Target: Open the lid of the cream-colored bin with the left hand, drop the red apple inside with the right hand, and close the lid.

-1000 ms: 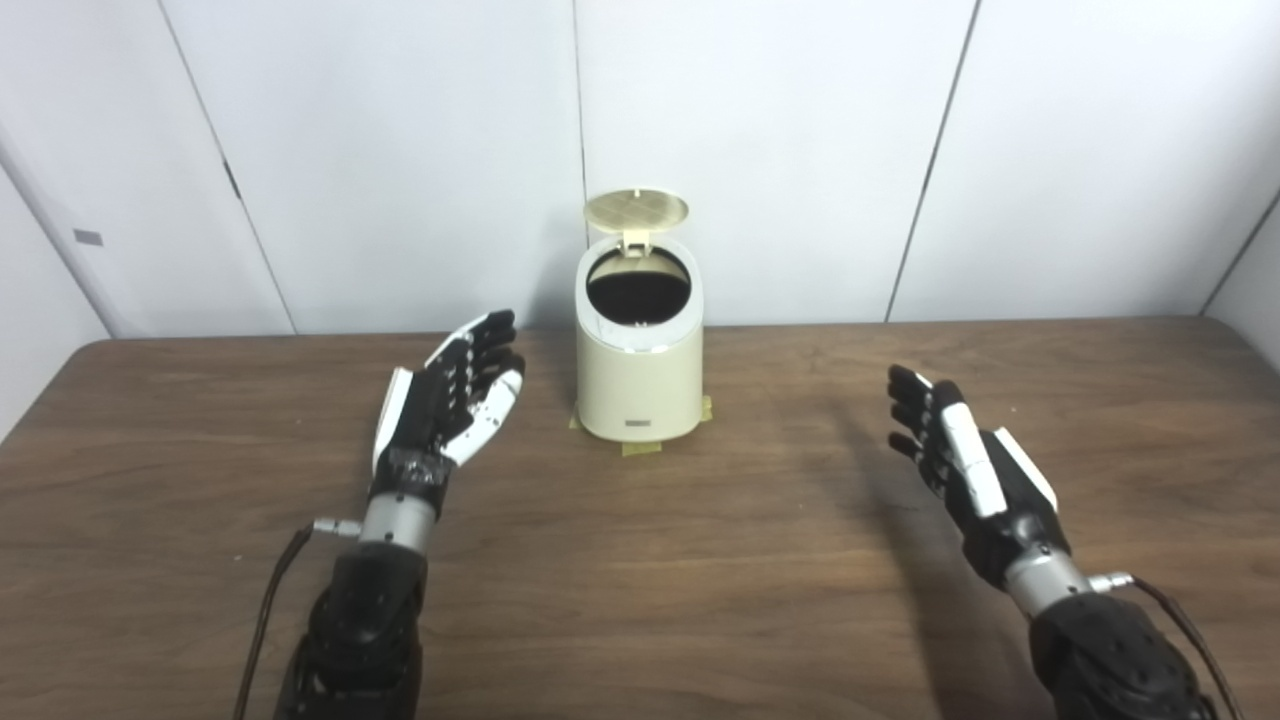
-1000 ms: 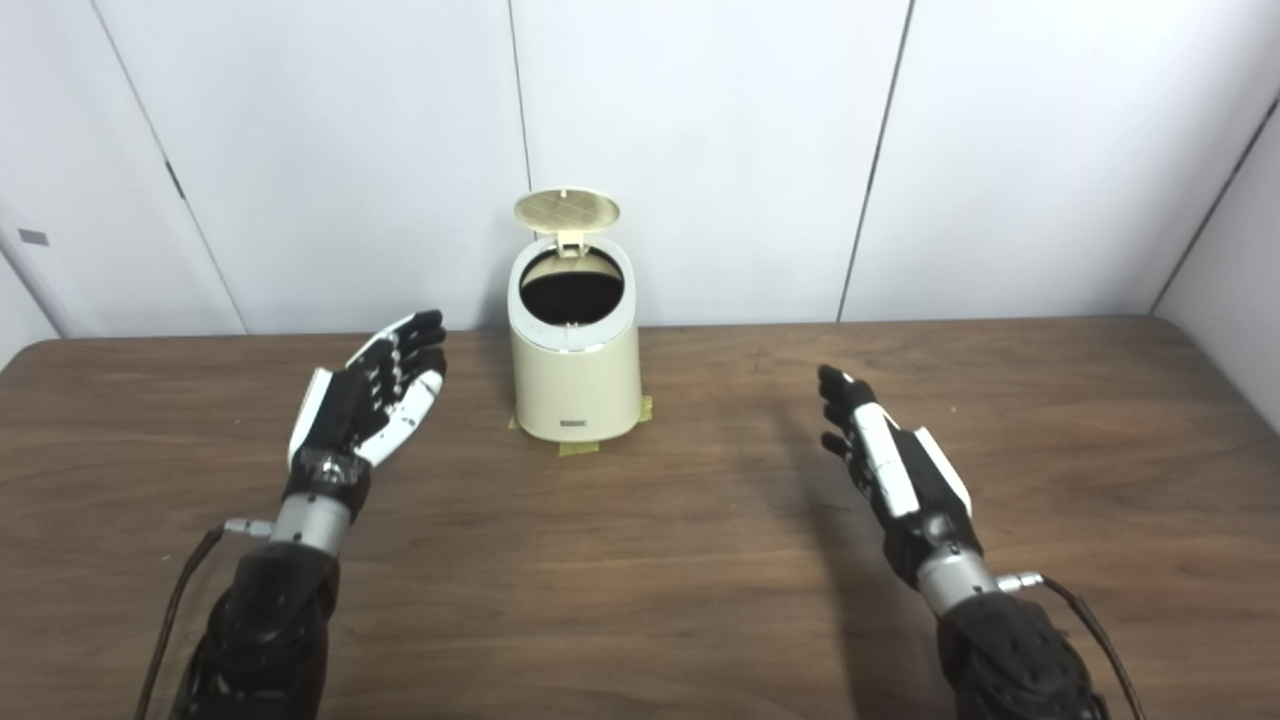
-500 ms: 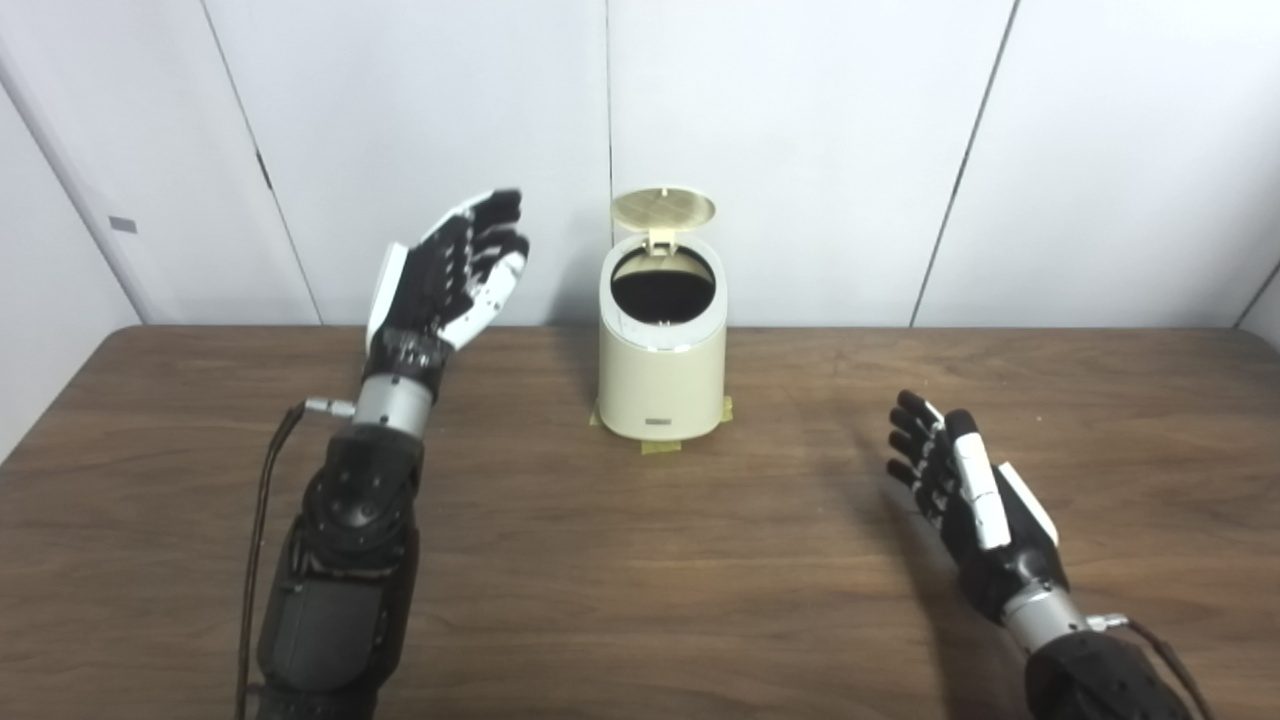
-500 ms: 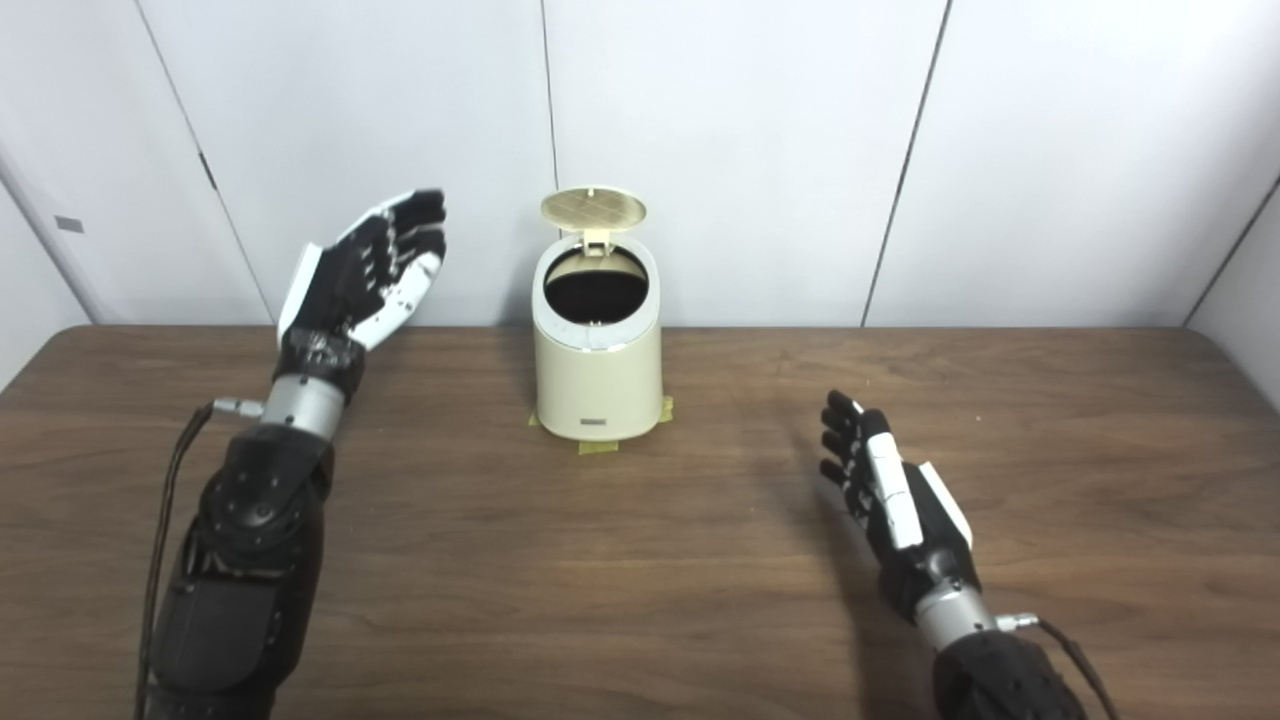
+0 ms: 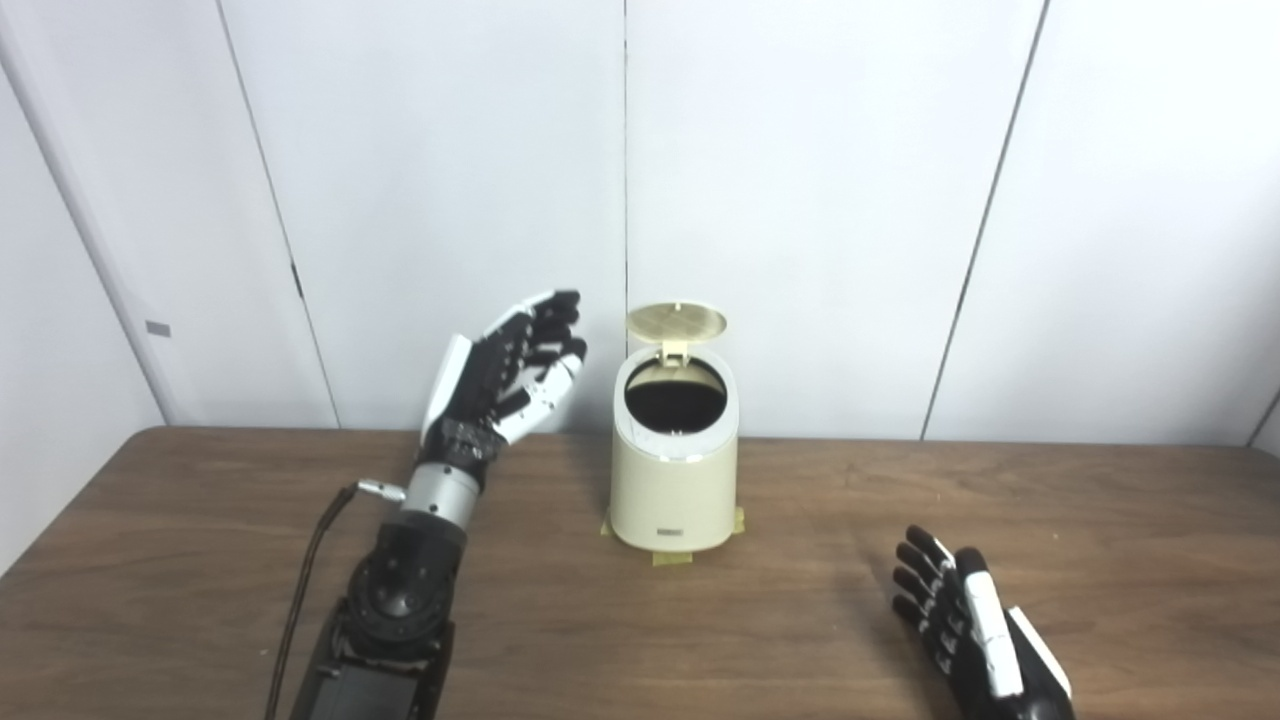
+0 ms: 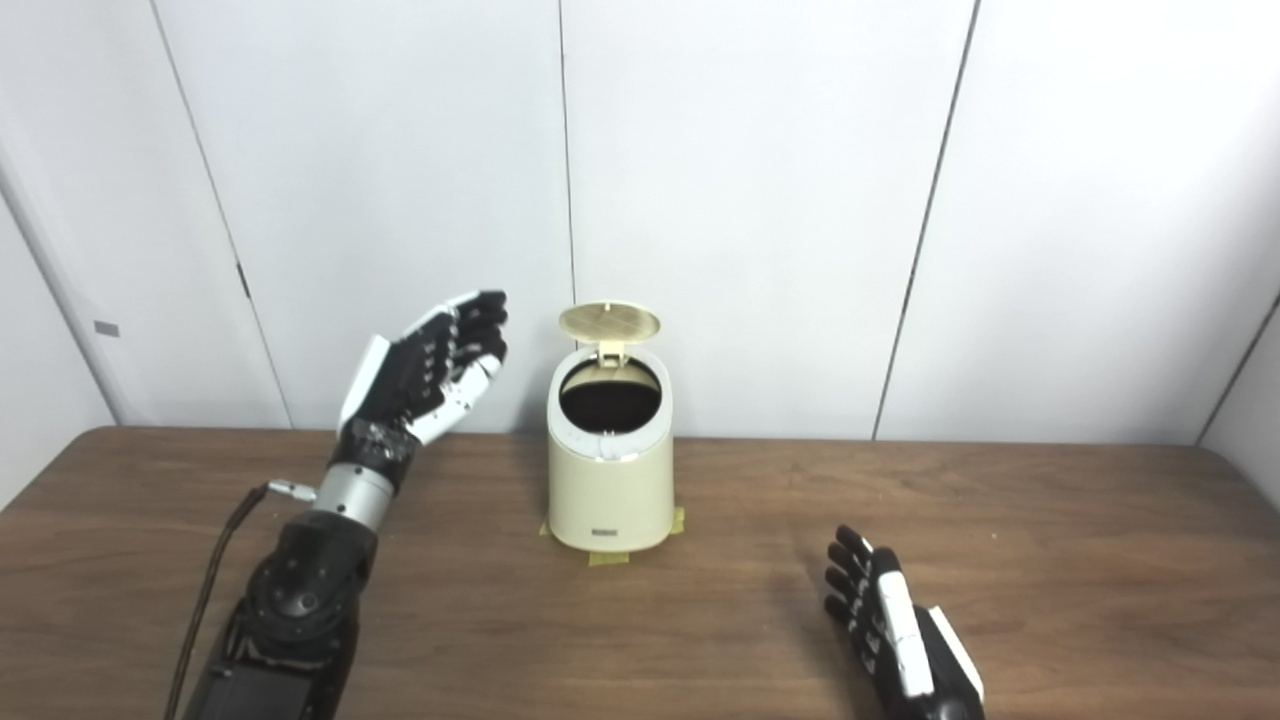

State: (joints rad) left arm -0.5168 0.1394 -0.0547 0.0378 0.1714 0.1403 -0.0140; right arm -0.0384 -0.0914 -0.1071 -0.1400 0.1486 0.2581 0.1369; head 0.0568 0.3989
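A humanoid robot's left hand point(image 5: 505, 375) hovers raised and empty, fingers spread, just beside the upper left of a cream-colored bin point(image 5: 673, 470), near its rim but not touching it. The bin stands on a brown wooden table point(image 5: 200, 560) against a white panelled wall point(image 5: 820, 200), its base fixed with strips of yellowish tape point(image 5: 670, 556). Its round lid point(image 5: 676, 321) stands tipped up on the rear hinge, leaving the dark opening exposed. The right hand point(image 5: 975, 640) hovers low near the table's front edge, well apart from the bin, fingers extended and holding nothing. No red apple is visible on the table or in either hand; whether it lies inside the dark bin cannot be told. The opening step appears done, and with the lid up, closing it evidently remains.
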